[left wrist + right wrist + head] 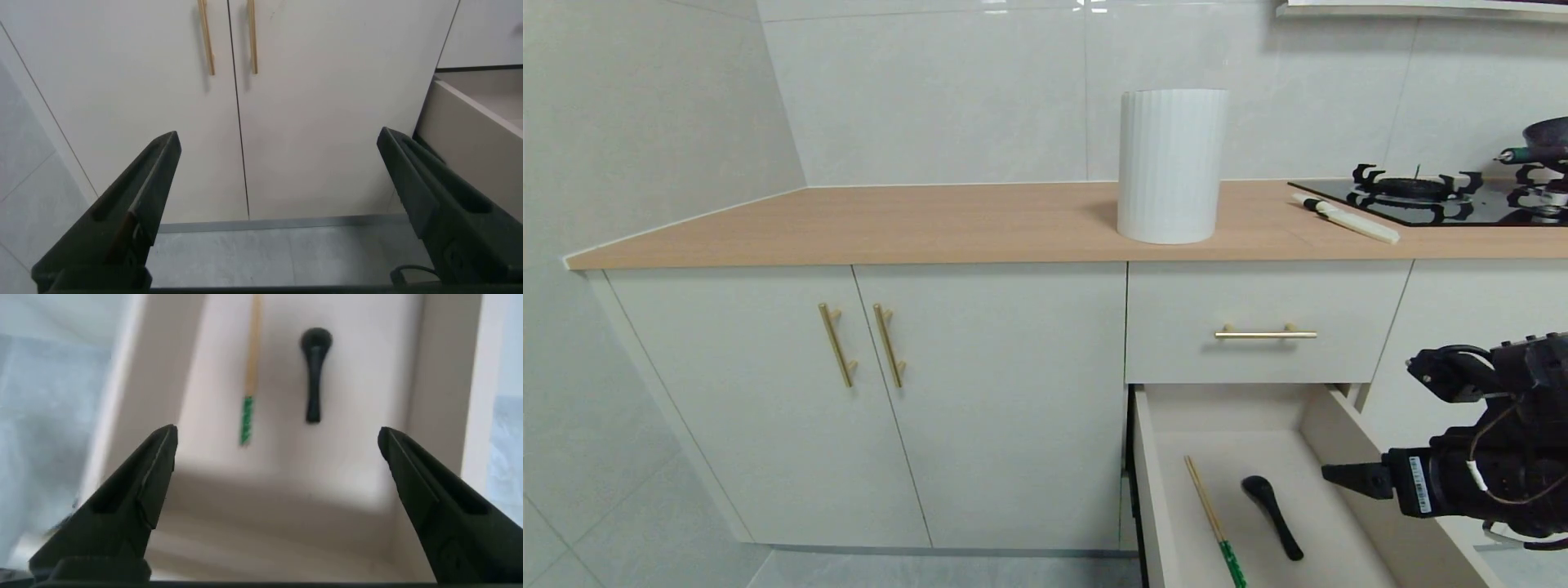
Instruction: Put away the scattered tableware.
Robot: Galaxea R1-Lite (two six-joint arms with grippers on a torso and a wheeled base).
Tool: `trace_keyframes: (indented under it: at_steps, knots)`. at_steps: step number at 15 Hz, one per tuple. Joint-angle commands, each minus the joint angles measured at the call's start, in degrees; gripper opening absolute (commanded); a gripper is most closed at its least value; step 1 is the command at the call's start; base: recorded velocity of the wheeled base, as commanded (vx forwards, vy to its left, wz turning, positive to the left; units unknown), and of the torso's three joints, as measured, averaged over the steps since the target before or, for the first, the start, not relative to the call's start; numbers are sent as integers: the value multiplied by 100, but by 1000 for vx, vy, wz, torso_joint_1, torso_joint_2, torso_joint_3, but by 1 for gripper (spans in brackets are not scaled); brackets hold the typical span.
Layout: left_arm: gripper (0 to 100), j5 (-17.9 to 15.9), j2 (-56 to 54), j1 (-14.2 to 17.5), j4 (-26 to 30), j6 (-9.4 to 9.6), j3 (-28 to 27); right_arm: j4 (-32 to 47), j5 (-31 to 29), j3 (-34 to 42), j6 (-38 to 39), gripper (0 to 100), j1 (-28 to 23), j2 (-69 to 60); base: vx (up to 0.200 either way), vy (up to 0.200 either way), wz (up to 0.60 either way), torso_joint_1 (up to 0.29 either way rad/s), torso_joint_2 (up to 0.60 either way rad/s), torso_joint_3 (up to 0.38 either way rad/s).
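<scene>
Holding both jaws wide open, empty; right over pale open drawer (1147,474) with green-tipped wooden chopsticks (1211,518), black spoon (1271,506). Cream knife-like utensil (1346,219) lies on wooden desk (931,220), well clear of right gripper.

- The head camera looked forward and down, from some way back, at the table (931,220), cabinet doors (980,392) and open drawer (1225,408).
- The left wrist camera faced those doors, low, beyond the left gripper (278,137).
- The right wrist camera looked closely down past the right gripper (276,437) into that drawer.
</scene>
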Motion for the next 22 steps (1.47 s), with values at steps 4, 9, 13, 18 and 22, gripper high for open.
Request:
trace_keyframes:
  at_steps: [4, 9, 13, 18, 22]
  knots:
    - [100, 1, 0, 0, 2, 1, 0, 274, 3, -6, -36, 100, 223, -209, -150, 0, 0, 1, 2, 4]
    - [100, 1, 0, 0, 2, 1, 0, 1407, 83, 126, -835, 100, 698, -244, 0, 0, 0, 0, 0, 0]
    - [100, 1, 0, 0, 2, 1, 0, 2172, 118, 240, -1161, 100, 1243, -156, 0, 0, 0, 0, 0, 0]
    - [100, 1, 0, 0, 2, 1, 0, 2357, 47, 223, -1248, 100, 1295, 494, 0, 0, 0, 0, 0, 0]
    - [100, 1, 0, 0, 2, 1, 0, 2295, -216, 21, -747, 100, 1278, 1057, 0, 0, 0, 0, 0, 0]
